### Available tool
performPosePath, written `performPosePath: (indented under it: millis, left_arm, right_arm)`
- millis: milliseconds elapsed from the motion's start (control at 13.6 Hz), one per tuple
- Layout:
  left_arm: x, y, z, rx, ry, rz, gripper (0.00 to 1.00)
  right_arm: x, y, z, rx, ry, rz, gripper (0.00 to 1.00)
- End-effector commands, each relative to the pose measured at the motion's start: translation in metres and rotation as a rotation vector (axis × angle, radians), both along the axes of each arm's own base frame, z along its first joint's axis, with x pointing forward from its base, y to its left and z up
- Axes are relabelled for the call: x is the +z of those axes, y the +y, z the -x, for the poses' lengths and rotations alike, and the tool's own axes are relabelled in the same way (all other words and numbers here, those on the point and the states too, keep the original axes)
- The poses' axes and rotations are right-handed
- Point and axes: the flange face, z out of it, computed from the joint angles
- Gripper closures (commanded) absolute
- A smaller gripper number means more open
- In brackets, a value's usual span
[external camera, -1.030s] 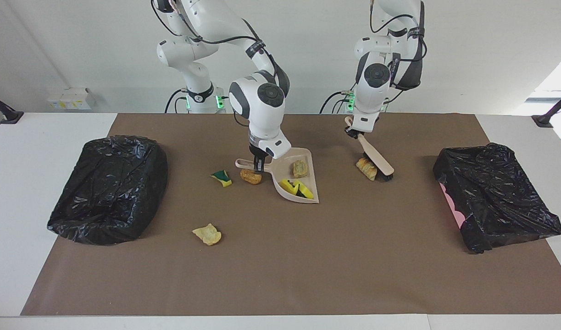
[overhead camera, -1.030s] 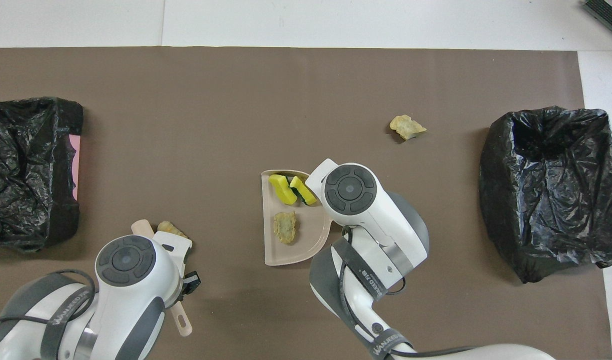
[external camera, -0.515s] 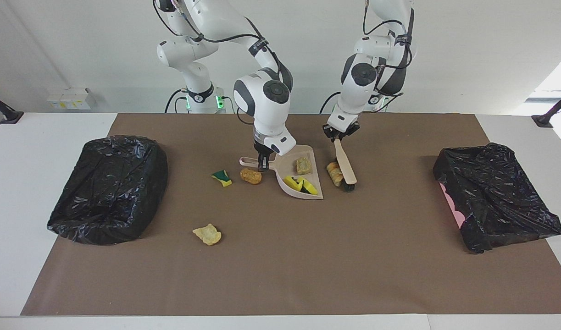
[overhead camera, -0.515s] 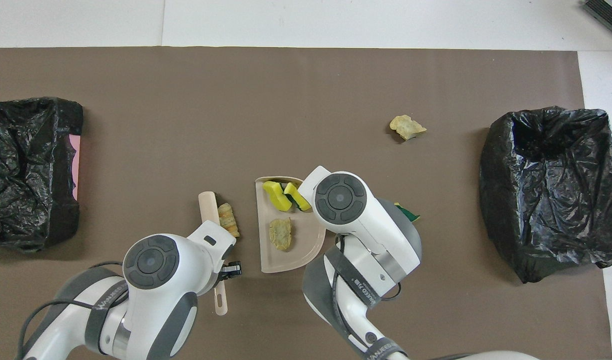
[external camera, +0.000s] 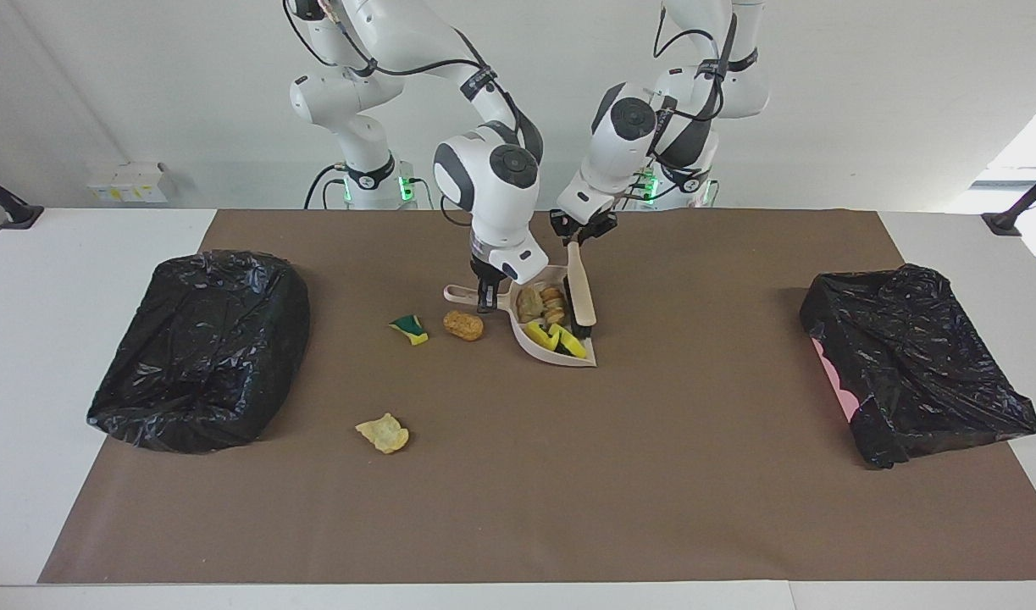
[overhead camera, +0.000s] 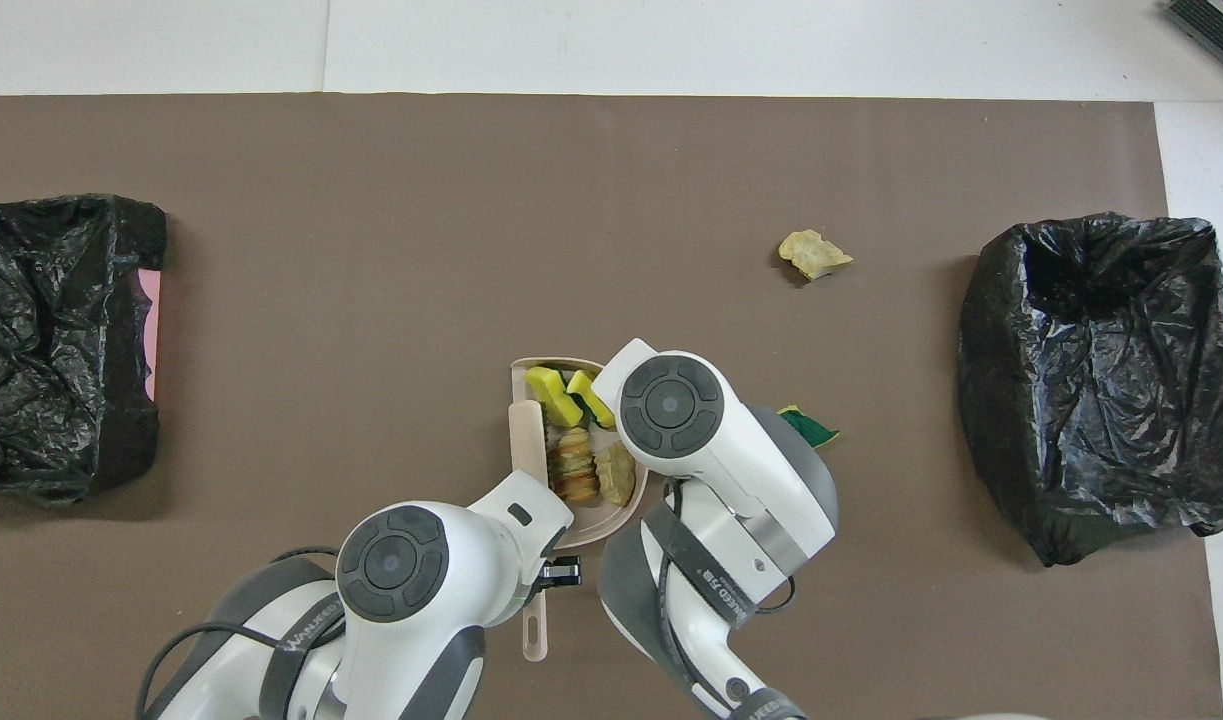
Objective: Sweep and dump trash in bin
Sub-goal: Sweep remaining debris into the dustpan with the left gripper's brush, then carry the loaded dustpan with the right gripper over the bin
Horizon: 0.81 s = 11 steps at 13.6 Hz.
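Note:
The beige dustpan [external camera: 560, 359] [overhead camera: 593, 522] rests on the brown mat, with my right gripper [external camera: 484, 298] shut on its handle. In it lie yellow sponge chunks [external camera: 560, 340] [overhead camera: 554, 395] and two tan bread-like lumps [external camera: 554, 305] [overhead camera: 574, 466]. My left gripper [external camera: 581, 229] [overhead camera: 559, 571] is shut on the beige brush [external camera: 578, 288] [overhead camera: 525, 440], whose bristles stand at the pan's mouth. More trash lies on the mat toward the right arm's end: a brown lump [external camera: 463, 325], a green-and-yellow sponge bit [external camera: 409, 329] [overhead camera: 809, 428] and, farther from the robots, a pale lump [external camera: 383, 433] [overhead camera: 813, 253].
Two bins lined with black bags stand on the table, one [external camera: 200, 347] [overhead camera: 1101, 380] at the right arm's end and one [external camera: 916, 373] [overhead camera: 56, 340] at the left arm's end. The brown mat [external camera: 568, 491] spreads between them.
My left arm has swept the brush toward the right arm's end, pushing a tan lump off the mat into the dustpan. The dustpan shifted slightly.

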Motion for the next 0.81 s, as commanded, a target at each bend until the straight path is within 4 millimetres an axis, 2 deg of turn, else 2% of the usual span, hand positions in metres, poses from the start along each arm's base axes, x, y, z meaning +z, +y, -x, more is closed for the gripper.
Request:
performPosePath:
  millis: [0,147,294,515,589,736]
  left_arm:
    - [0.011,-0.006,-0.005,-0.002,0.033,0.019,1.0]
    - [0.022,-0.002,-0.004,-0.003,0.088,-0.009,1.0]
    - [0.035,0.008,-0.006,0.005,0.055,-0.027,1.0]
    - [0.035,0.012,-0.004,0.019,0.045,-0.042,1.0]
    - [0.034,0.015,0.002,0.029,0.038,-0.054,1.0]
    - [0.028,0.011,0.019,0.043,0.036,-0.082,1.0]
  right_arm:
    - [0.011,-0.005,0.003,-0.017,-0.001,0.022,1.0]
    - [0.029,-0.023,-0.013,-0.045,-0.012,0.003,1.0]
    - [0.048,-0.041,-0.021,-0.062,-0.03,-0.015,1.0]
    - [0.066,-0.073,-0.041,-0.018,-0.02,-0.04,1.0]
    - [0.075,-0.083,-0.048,-0.002,-0.005,-0.076,1.0]
    - [0.085,-0.117,-0.065,0.024,0.008,-0.099,1.0]
